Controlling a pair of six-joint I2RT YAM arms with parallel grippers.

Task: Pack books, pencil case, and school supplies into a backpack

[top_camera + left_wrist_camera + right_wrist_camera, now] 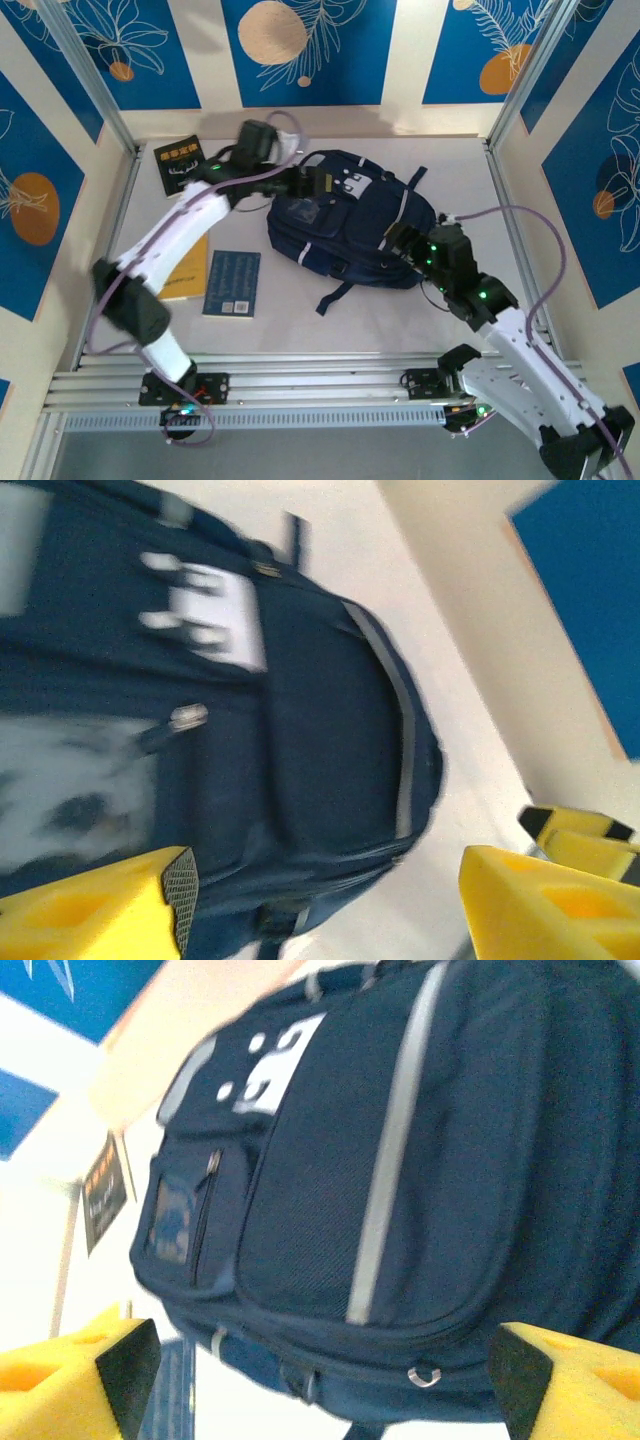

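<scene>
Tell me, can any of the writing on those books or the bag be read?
black book: yellow title, too small and blurred to read.
dark blue book: white print and a barcode, too small to read.
backpack: no lettering that I can make out.

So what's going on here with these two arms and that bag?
Two robot arms are set to pack a navy backpack that lies on the table. The left gripper is at one end of it and the right gripper at its side, both open and holding nothing. A black book, a yellow-orange book and a dark blue book lie outside the bag.
</scene>
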